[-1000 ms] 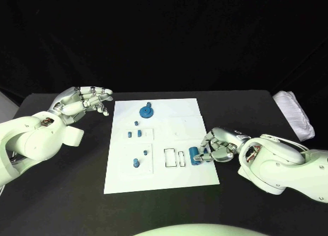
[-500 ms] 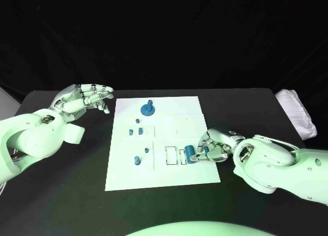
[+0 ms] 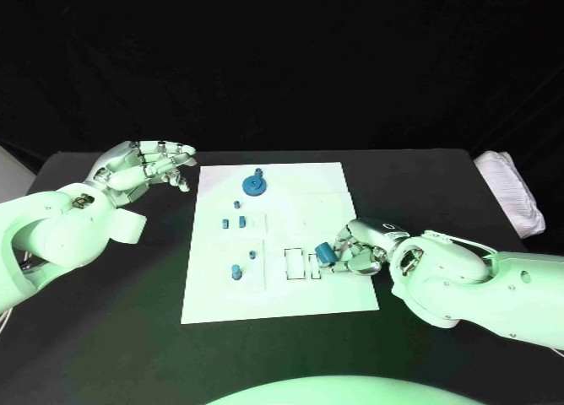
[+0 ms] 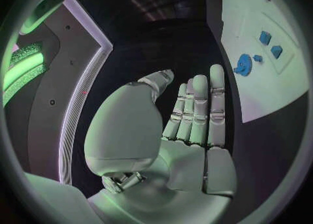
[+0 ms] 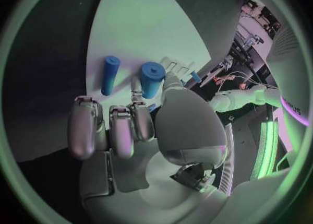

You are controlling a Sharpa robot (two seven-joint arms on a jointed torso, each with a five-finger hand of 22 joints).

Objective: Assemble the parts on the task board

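White task board (image 3: 273, 299) mid-table; blue cylinder part (image 3: 322, 252) near right edge.

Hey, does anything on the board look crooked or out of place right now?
Nothing looks damaged. One blue cylinder lies loose on the board, while the right hand holds another cylinder by the slots.

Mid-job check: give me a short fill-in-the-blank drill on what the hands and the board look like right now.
1. The right hand holds a blue ____ over the task board.
2. The left hand holds ____ and hovers off the board's far left corner.
3. The blue gear sits near the board's ____ edge, away from the robot.
4. In the right wrist view, a second blue cylinder lies ____ on the board.

Missing words: cylinder; nothing; far; flat
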